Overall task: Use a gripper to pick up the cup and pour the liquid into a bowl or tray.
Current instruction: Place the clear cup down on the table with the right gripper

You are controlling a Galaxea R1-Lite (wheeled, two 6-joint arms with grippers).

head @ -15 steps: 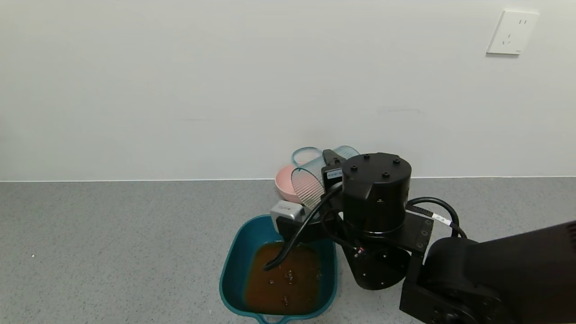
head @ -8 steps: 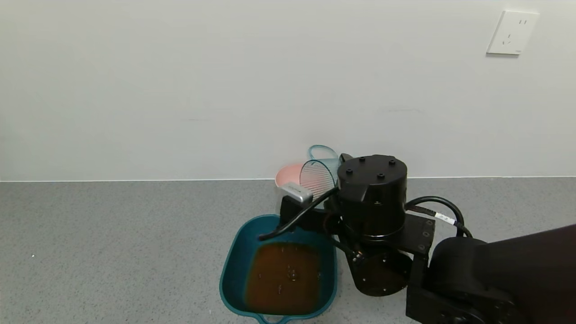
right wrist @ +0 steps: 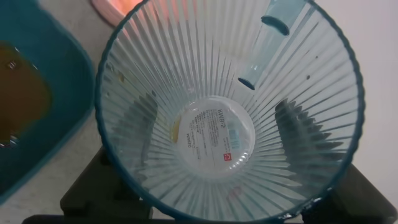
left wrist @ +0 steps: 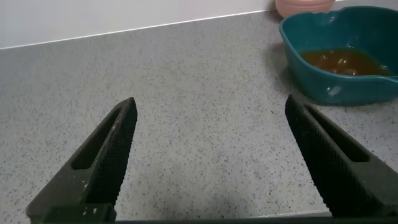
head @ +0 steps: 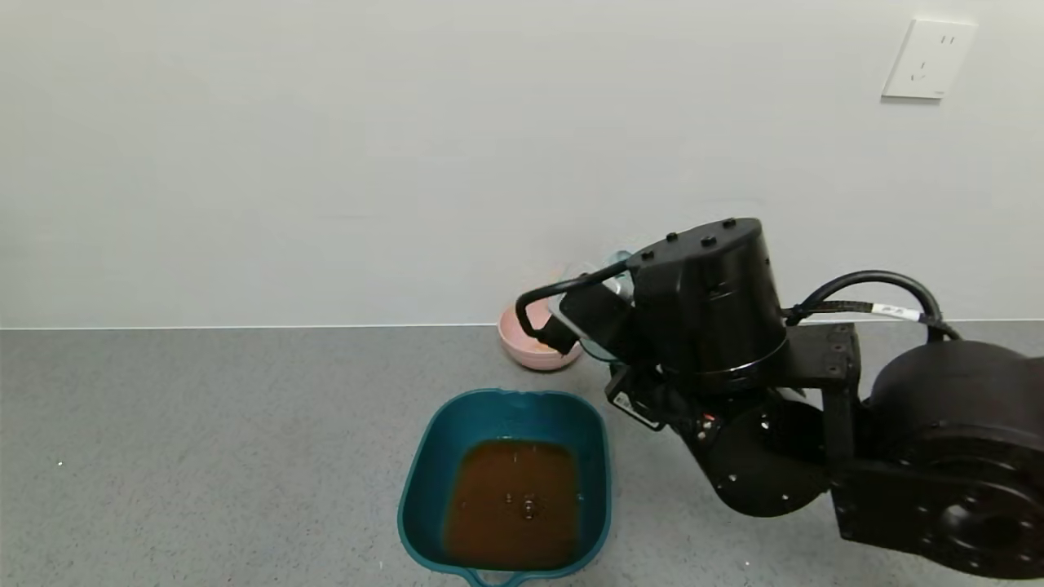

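My right gripper (right wrist: 216, 107) is shut on the ribbed blue-green cup (right wrist: 214, 134). Its fingers (right wrist: 140, 124) show through the cup's walls on both sides. The cup is empty, with a label on its bottom. In the head view my black right wrist (head: 701, 310) hides most of the cup, behind and right of the teal tray (head: 424, 465). The reddish-brown liquid (head: 514, 505) lies in the tray and shows in the right wrist view (right wrist: 18, 99) beside the cup. My left gripper (left wrist: 211, 168) is open and empty, held over the counter, apart from the tray (left wrist: 336, 87).
A small pink bowl (head: 526, 346) stands behind the tray near the wall, just left of my right wrist. The grey speckled counter (head: 204, 448) stretches to the left. A white wall with a socket (head: 928, 59) backs the counter.
My right arm has turned its gripper and shifted it a little. The cup has turned out of its pouring tilt. The liquid in the tray has stilled.
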